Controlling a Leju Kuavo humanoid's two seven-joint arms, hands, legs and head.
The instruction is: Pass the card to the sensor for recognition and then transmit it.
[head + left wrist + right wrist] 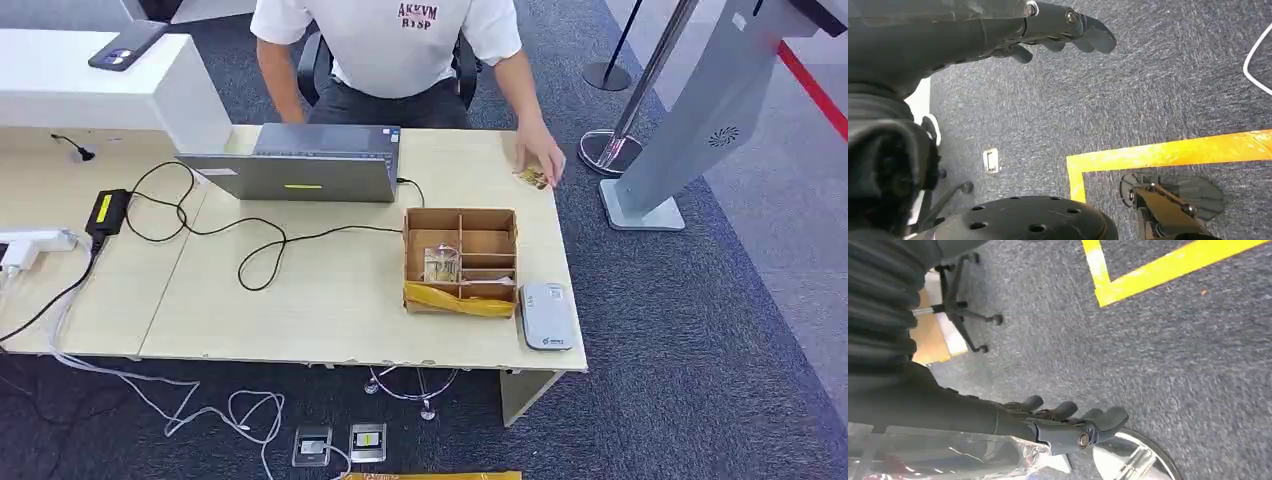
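Note:
A person's hand (540, 158) presses a small yellowish card (532, 178) onto the far right part of the desk (330, 310). The grey-white card sensor (545, 316) lies flat at the desk's front right corner, beside a cardboard box (460, 212) with several compartments. One compartment holds a clear-wrapped item (441, 264). My left hand (1058, 30) hangs over the grey carpet with its fingers stretched out and nothing in it. My right hand (1068, 422) hangs the same way over the carpet, fingers extended and holding nothing.
A grey laptop (300, 170) stands at the desk's far middle, with black cables (260, 250), a power adapter (106, 212) and a power strip (35, 243) to its left. A grey kiosk stand (690, 120) and a stanchion base (605, 150) stand right of the desk. Yellow floor tape (1168, 152) marks the carpet.

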